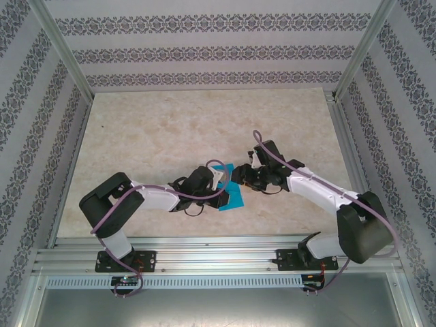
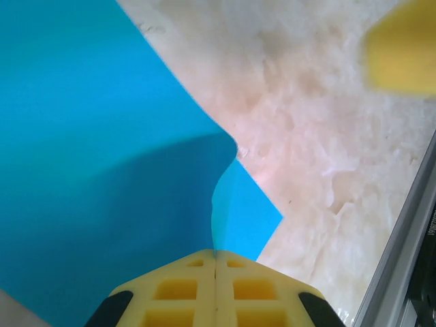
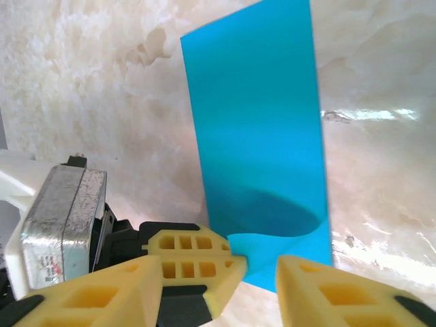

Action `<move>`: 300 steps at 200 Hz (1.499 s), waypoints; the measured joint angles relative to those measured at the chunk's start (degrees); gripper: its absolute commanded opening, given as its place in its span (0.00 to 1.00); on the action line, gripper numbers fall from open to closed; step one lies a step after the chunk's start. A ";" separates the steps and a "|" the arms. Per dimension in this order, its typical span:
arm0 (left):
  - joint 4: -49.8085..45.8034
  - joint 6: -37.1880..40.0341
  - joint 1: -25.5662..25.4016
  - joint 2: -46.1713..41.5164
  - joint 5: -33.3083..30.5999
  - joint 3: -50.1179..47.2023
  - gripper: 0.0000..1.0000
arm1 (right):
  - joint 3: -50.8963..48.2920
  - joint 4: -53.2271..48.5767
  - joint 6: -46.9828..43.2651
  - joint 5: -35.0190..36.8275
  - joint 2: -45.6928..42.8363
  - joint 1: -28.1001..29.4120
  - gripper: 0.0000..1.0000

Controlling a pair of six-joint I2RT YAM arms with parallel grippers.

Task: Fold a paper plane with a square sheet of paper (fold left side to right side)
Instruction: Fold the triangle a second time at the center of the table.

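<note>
Since thin, light and floppy, take the square sheet of paper [image 1: 235, 197], curled on the table [image 1: 170, 136] between the arms, by its edges only, gently, with left gripper [image 2: 216, 272] pinched onto one edge and right gripper [image 3: 259, 272] spread clear of the raised curl.

A robot lab test cell: a marble-look surface [image 1: 170, 129] boxed in by patterned wall panels [image 1: 41, 136] on an aluminium frame [image 1: 65, 51], with a left arm [image 1: 146, 197] and right arm [image 1: 320, 191] bolted to a slotted rail [image 1: 218, 253].
</note>
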 measured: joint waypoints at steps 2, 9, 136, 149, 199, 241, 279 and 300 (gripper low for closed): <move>-0.02 -0.04 0.07 -0.07 0.02 -0.17 0.04 | -0.26 0.07 -0.13 -0.02 -0.13 -0.11 0.38; 0.00 -0.35 0.20 -0.37 0.02 -0.79 0.04 | -1.44 0.85 -0.37 -0.11 -0.46 -0.11 0.34; 1.79 -2.82 2.95 -2.78 1.31 -2.23 0.06 | -9.31 10.97 3.30 -2.97 7.08 4.46 0.13; 1.70 -2.80 3.15 -2.99 1.31 -2.23 0.06 | -9.33 10.97 3.30 -2.75 8.39 4.74 0.13; 0.02 -2.54 3.61 -5.18 0.98 -2.23 0.07 | -8.50 9.70 2.99 -1.53 11.54 5.60 0.13; -1.75 -1.68 3.61 -5.68 0.00 -2.23 0.08 | -7.48 8.22 2.40 -1.05 12.04 5.86 0.13; -2.73 -1.16 3.98 -5.68 -0.48 -2.23 0.08 | -7.06 7.78 1.92 -1.05 12.37 5.97 0.13; -3.15 -0.96 4.26 -5.68 -0.66 -2.23 0.08 | -6.84 7.48 1.51 -1.05 12.50 5.97 0.14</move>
